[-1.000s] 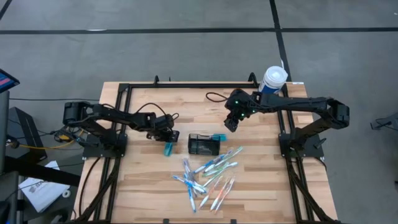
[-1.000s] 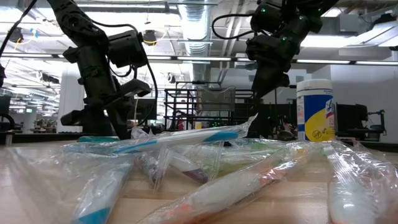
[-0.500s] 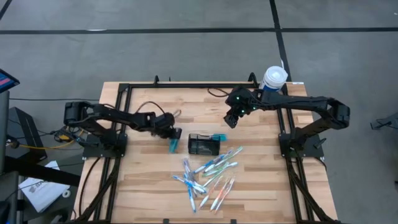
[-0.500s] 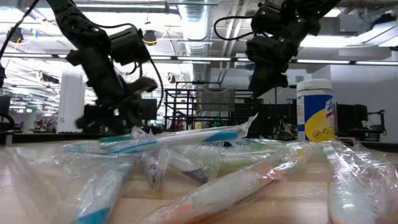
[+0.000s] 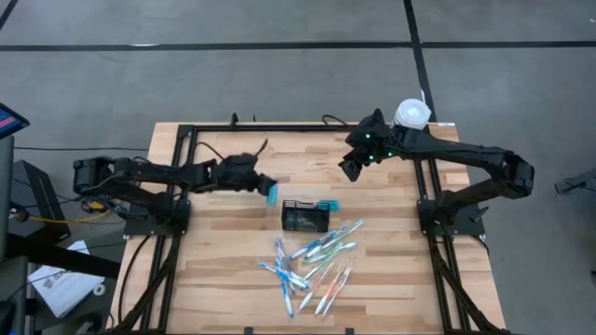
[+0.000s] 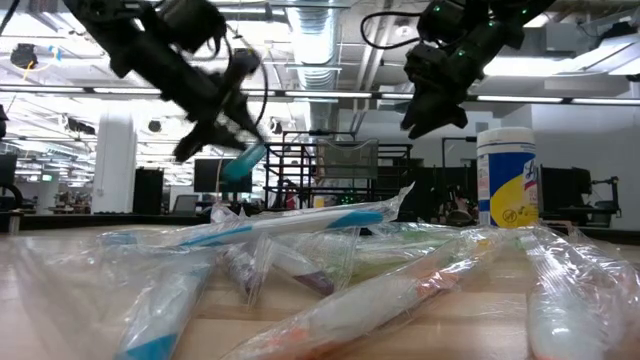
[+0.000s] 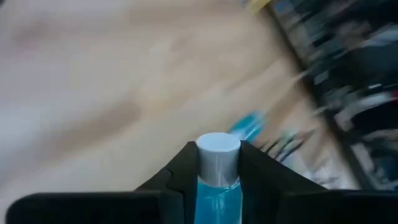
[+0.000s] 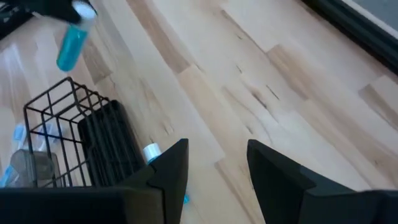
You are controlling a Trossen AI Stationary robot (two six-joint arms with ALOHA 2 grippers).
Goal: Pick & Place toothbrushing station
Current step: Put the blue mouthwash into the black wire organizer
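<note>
While left gripper [image 5: 270,193] fingers pinch blue tube [image 5: 273,194] above table, right gripper [image 5: 348,168] fingers spread.

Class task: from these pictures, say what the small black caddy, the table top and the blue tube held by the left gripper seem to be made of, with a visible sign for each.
Small black caddy: probably painted metal wire; thin open bars and a mesh panel.
Table top: pale wood, matt; plank seams and grain.
Blue tube with a white cap, held by the left gripper: likely translucent plastic; the blue looks see-through.

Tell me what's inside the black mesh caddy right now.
The caddy shows wire compartments on the right wrist view; a greyish round container sits inside. Its solid-sided section hides its contents. The left gripper holds a blue tube beside it.
</note>
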